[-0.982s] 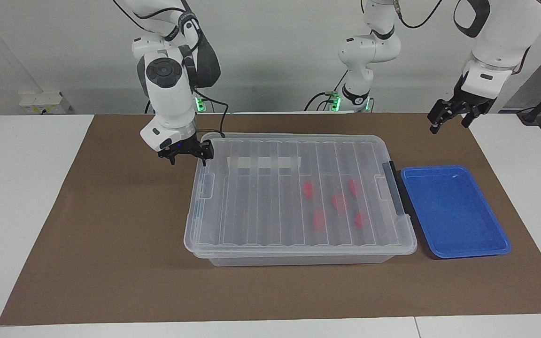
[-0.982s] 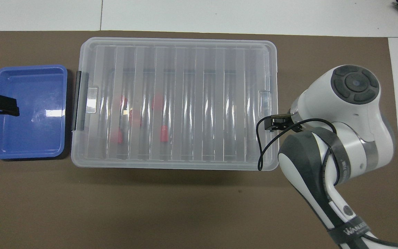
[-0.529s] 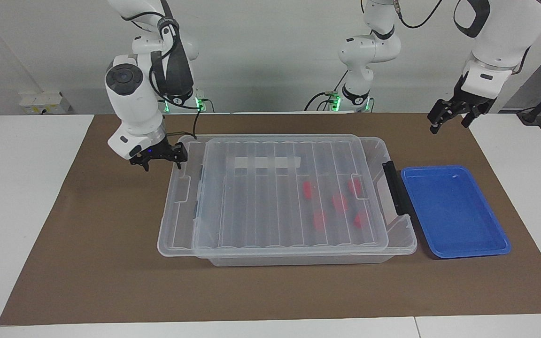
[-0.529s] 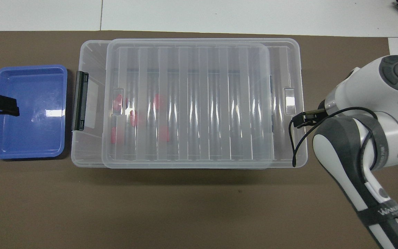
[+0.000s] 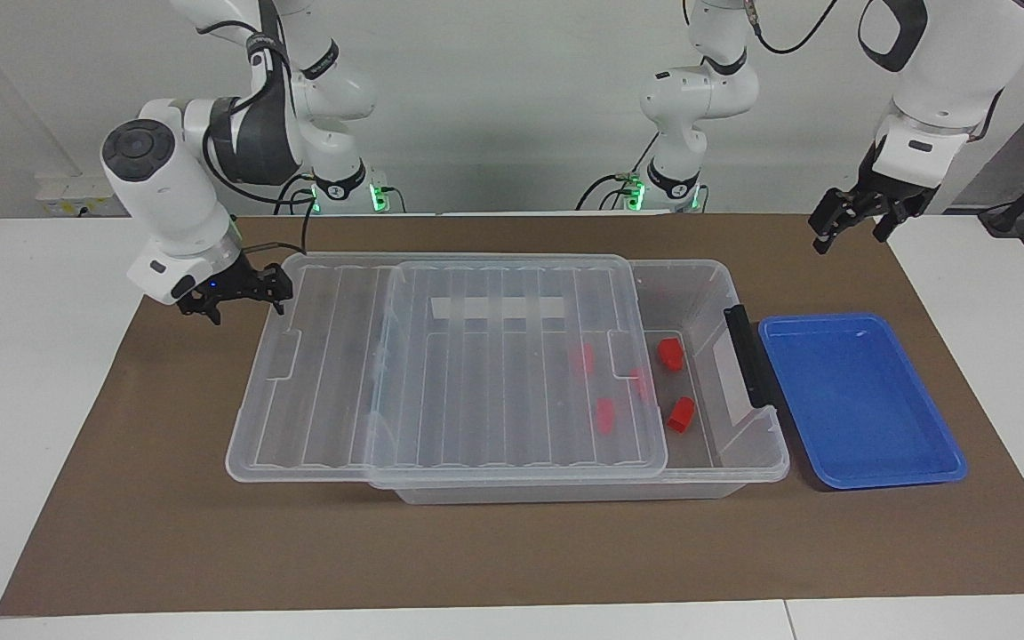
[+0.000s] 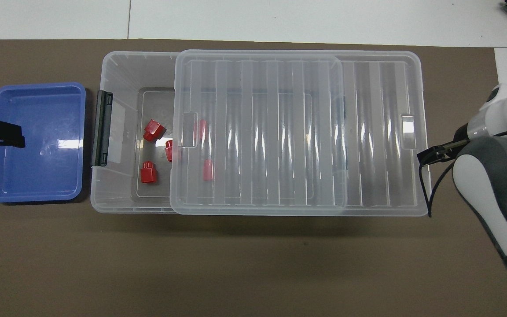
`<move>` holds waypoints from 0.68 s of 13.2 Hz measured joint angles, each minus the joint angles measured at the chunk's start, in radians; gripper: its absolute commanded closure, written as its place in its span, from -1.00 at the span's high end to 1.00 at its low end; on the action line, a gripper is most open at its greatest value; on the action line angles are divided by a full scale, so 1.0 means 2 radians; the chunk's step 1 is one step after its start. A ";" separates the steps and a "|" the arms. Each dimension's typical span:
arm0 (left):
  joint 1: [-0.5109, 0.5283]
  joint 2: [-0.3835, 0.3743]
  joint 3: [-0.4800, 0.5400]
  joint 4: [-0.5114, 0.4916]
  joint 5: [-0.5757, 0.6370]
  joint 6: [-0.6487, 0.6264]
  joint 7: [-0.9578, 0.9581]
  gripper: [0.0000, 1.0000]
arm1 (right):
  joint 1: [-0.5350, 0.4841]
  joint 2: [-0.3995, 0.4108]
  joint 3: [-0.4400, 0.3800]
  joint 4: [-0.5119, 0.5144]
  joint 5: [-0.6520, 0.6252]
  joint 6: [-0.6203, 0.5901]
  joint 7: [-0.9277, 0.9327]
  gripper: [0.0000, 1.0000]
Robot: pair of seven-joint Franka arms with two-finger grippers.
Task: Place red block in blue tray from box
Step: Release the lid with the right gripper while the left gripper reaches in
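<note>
The clear box point(image 5: 709, 277) stands mid-table, and its ribbed lid point(image 5: 476, 373) is slid partway off toward the right arm's end. My right gripper point(image 5: 241, 298) is open at the lid's end edge; it also shows in the overhead view point(image 6: 429, 155). Two red blocks point(image 5: 670, 353) point(image 5: 680, 414) lie uncovered in the box, and others point(image 5: 605, 415) show through the lid. The empty blue tray point(image 5: 859, 400) lies beside the box at the left arm's end. My left gripper point(image 5: 850, 227) waits open in the air near the tray's outer long side.
A black latch strip point(image 5: 748, 356) sits on the box's end next to the tray. A brown mat point(image 5: 512, 551) covers the table under everything. White tabletop point(image 5: 23, 373) lies at both ends, past the mat.
My right gripper has dragged the lid toward the right arm's end, uncovering the tray-side end of the box and two red blocks. The left arm has not moved.
</note>
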State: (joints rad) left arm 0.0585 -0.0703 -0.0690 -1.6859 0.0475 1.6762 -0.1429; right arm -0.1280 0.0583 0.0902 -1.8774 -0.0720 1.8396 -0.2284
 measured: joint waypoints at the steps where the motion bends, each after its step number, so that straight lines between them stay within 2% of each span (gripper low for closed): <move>1: 0.000 0.000 -0.001 -0.005 -0.001 0.022 -0.026 1.00 | -0.007 0.000 0.000 0.000 0.000 0.000 -0.015 1.00; 4: -0.017 -0.001 -0.007 -0.030 -0.002 0.073 -0.120 1.00 | -0.023 0.000 0.000 0.000 -0.001 0.000 -0.053 1.00; 9: -0.083 0.007 -0.010 -0.053 -0.013 0.105 -0.157 1.00 | -0.038 0.000 0.000 0.000 -0.002 0.000 -0.084 1.00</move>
State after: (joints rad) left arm -0.1081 -0.0556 -0.0897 -1.7924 0.0220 1.8861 -0.4568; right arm -0.2038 0.0575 0.0902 -1.8775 -0.0767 1.8396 -0.3965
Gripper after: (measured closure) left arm 0.000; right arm 0.000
